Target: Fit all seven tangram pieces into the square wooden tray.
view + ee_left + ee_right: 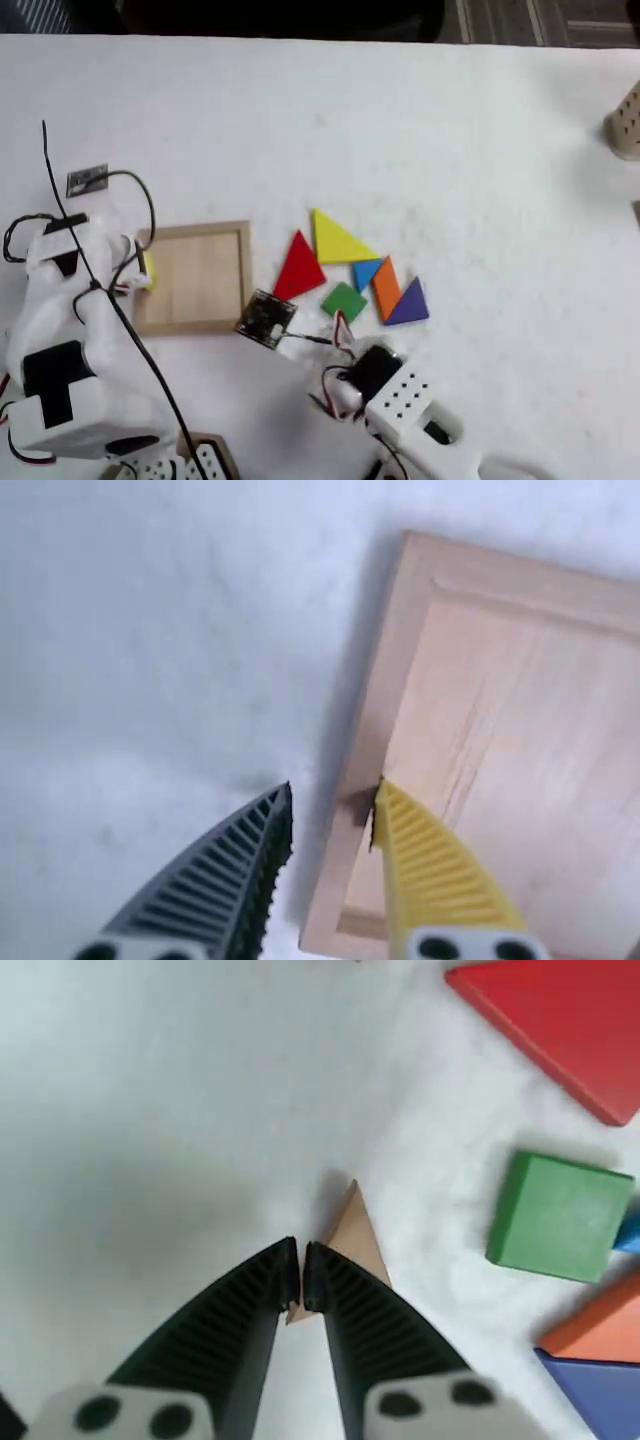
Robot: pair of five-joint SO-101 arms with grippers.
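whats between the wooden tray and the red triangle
Nothing. In the high view, only a bare strip of white table separates the wooden tray from the red triangle.

The work surface is a table [420, 130] with a white, faintly grained top that spans nearly the whole high view. Illumination is even and diffuse, and shadows on the top are soft and short. Beyond the table's far edge lies a dark zone [280, 14]. At the far right corner, grey floor [540, 20] with pale lines is visible. A beige perforated object [626, 122] stands on the table at the right edge of the high view.
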